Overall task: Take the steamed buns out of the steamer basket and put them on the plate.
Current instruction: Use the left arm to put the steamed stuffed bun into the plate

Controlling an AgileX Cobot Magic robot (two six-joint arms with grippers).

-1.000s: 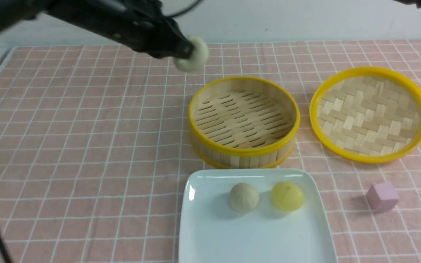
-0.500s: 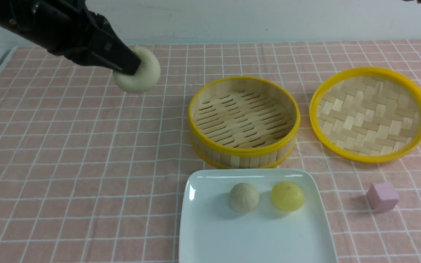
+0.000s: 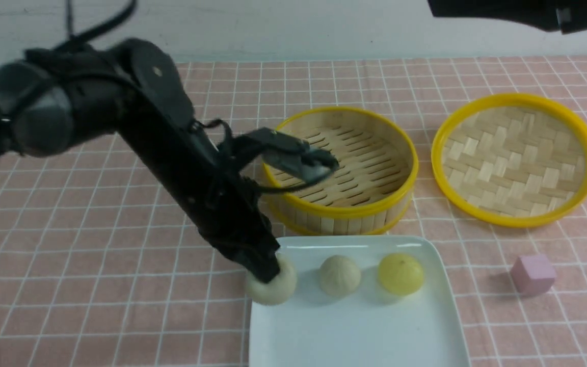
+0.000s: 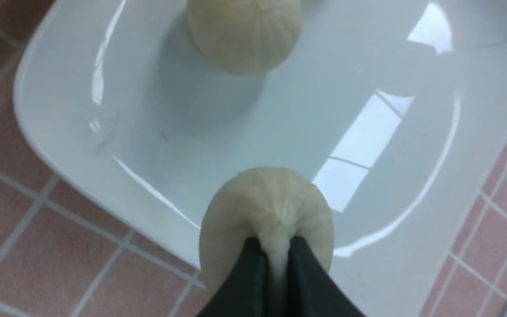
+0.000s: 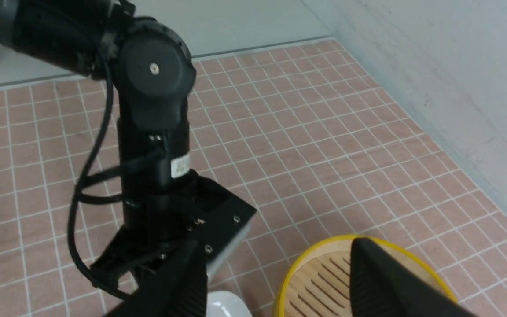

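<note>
You've got 3 steamed buns [image 3: 340, 276] in view: small round domes w/ pleats running up to a pinched top, 2 pale beige-white, 1 yellow. Your left gripper [image 3: 268, 272] is clamped on the pinched top of one pale bun [image 3: 273, 289], w/ the fingers [image 4: 253, 273] squeezing the dough btw them. That bun is at the left edge of the plate [image 3: 359, 331], partly across the rim; can't tell if it's touching down. The other pale bun [image 3: 340, 276] and the yellow bun [image 3: 401, 273] sit on the plate's far half, side by side but apart, yellow on the right. That's 1 plate, glossy white, square w/ rounded corners, nearest you. There's 1 steamer basket [image 3: 339, 216], bamboo w/ yellow rims, just beyond the plate. Also 1 shallow woven tray [image 3: 515, 158] right of the basket and 1 pink cube [image 3: 533, 274] right of the plate, all on a pink checked cloth [image 3: 95, 255]. Your right gripper [image 5: 275, 244] hangs high, jaws spread wide, holding nothing.
</note>
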